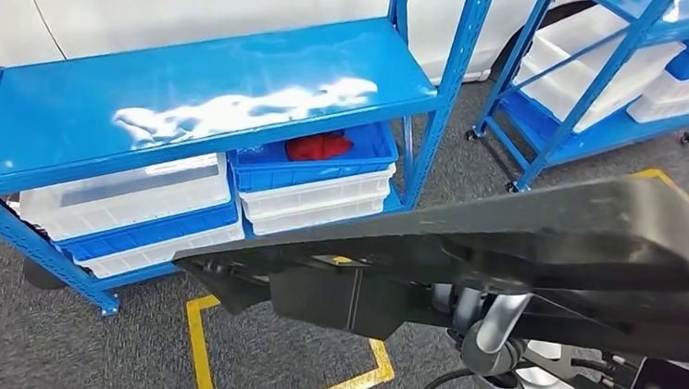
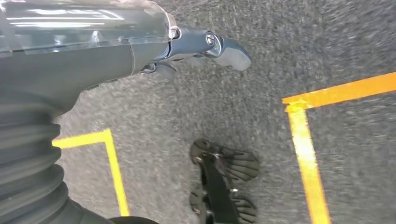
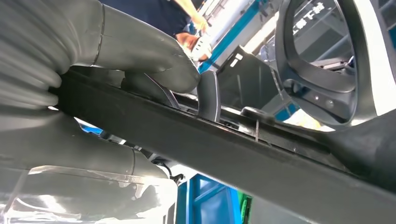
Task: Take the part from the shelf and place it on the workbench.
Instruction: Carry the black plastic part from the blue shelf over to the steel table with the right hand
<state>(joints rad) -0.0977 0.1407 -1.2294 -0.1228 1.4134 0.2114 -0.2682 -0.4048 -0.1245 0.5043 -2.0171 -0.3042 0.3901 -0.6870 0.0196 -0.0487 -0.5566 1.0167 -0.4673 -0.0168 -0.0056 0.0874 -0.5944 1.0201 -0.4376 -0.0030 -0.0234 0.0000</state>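
The blue shelf fills the upper half of the head view, its top board bare and shiny with glare. Under that board, at its right end, sits a blue bin holding a red cloth, stacked on white bins; more white and blue bins sit under the left end. A 2nd blue shelf with white bins stands well apart to the right, on castors. Behind both is a white car body.

The part is off the shelf, held in the air in front of it and close below the head camera. It is a long, flat, black plastic panel with a matte face, raised ribs and a thicker moulded block on its underside. Its long axis runs across the head view, the near right end broad and high, the far left end narrower, lower and pointing toward the shelf's lower left bins.

The right hand is clamped on the part: the thick grey thumb lies over one face of the panel's edge and the palm cover presses the other.

The left hand hangs over grey carpet marked with yellow tape lines; its fingers are open with nothing in them.
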